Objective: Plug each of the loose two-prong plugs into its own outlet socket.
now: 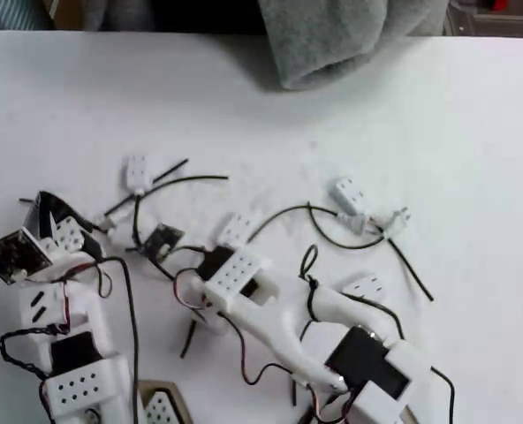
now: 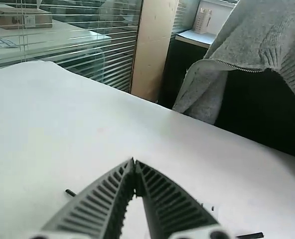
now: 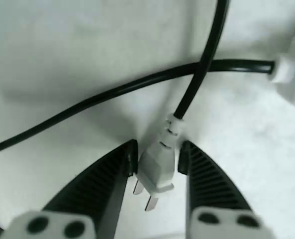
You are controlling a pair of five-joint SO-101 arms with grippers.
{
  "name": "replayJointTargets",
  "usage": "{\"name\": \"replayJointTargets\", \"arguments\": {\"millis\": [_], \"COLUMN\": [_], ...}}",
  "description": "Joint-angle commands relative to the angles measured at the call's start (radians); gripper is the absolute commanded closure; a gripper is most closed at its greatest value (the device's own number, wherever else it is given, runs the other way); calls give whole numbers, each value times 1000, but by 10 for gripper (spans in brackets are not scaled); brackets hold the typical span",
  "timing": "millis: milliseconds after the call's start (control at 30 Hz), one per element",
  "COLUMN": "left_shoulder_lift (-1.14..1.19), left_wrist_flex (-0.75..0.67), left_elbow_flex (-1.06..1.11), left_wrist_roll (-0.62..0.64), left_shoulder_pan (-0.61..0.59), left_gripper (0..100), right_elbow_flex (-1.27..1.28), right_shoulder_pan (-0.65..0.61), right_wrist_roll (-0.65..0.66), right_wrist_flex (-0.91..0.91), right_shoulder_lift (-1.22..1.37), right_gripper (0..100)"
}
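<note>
**Right claw on a plug, left claw closed on nothing**

In the right wrist view the right gripper (image 3: 158, 145) has the two-prong plug (image 3: 156, 169) wedged between its black pads (image 3: 115, 174), pinched at the body. Both prongs point back at the camera, and the black cord (image 3: 200, 79) runs away over the white table (image 3: 63, 59). From here I can't tell whether the plug is lifted or resting on the surface.

In the left wrist view the left gripper (image 2: 134, 163) has its ribbed fingers (image 2: 105, 199) pressed together tip to tip, with nothing between them. It is pointed across the table toward the grey garment (image 2: 267, 40).

From the high view, an outlet socket (image 1: 138, 172) lies upper left. Another socket (image 1: 350, 194) lies to the right, with a loose plug (image 1: 396, 221) just beside it.
</note>
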Motion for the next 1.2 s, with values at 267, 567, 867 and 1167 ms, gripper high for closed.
{"name": "replayJointTargets", "arguments": {"millis": [267,567,867,1167], "left_shoulder_lift": [-1,-1,-1,-1], "left_wrist_flex": [3,3,3,3], "left_elbow_flex": [-6,-6,-6,-6], "left_wrist_roll": [-11,-11,-11,-11], "left_shoulder_pan": [7,7,7,7], "left_gripper": [976,976,976,976], "right_elbow_flex": [-31,-38,-40,-74], "right_shoulder_pan": [-7,-7,-7,-2], "right_wrist_roll": [-2,2,35,37], "right_wrist_flex": [18,56,59,61], "right_shoulder_lift": [-1,7,7,-2], "right_gripper": [916,911,929,979]}}
